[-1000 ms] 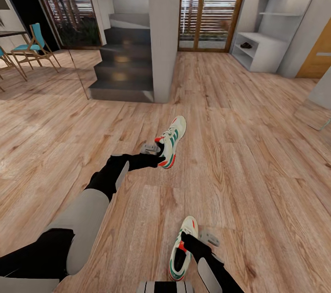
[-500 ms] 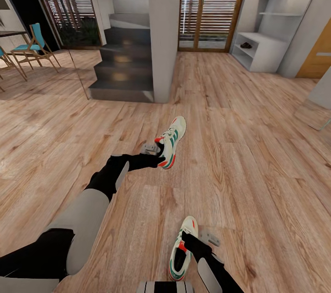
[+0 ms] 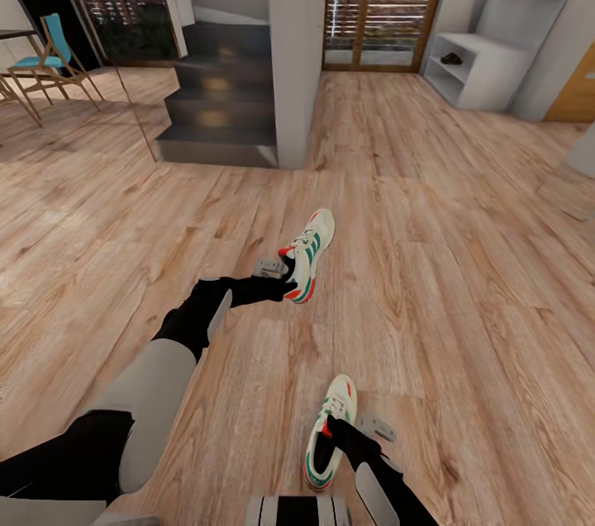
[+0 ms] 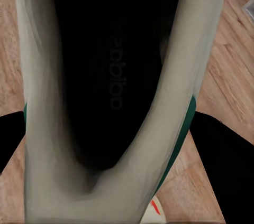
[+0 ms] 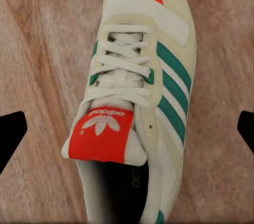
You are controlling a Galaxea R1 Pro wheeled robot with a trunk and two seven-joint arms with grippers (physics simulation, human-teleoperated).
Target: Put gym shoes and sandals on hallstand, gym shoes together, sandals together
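Observation:
My left gripper [image 3: 287, 272] is shut on the heel of one gym shoe [image 3: 312, 245], held above the corridor floor [image 3: 463, 262] with its toe pointing away. In the left wrist view the dark inside of this gym shoe [image 4: 58, 129] sits close up between the black fingers [image 4: 227, 166]. The second gym shoe [image 3: 340, 398] lies on the planks at my right gripper [image 3: 335, 431]. The right wrist view looks down on its laces [image 5: 137, 76], with the fingertips [image 5: 11, 131] wide apart and clear of its sides. The hallstand [image 3: 496, 63] stands far right; a small dark shape [image 3: 451, 59] on it is too small to tell.
A dark staircase [image 3: 219, 105] and a grey pillar [image 3: 296, 47] rise straight ahead. Glazed doors [image 3: 372, 6] close the far end. Chairs [image 3: 49, 63] stand at the far left. A wooden door [image 3: 578, 88] is beside the hallstand. Open planks stretch toward the hallstand.
The camera moved: stairs, doors and hallstand now sit higher in the picture. The left-held shoe kept its place at the gripper. The shoe at the right gripper shifted slightly up with the floor.

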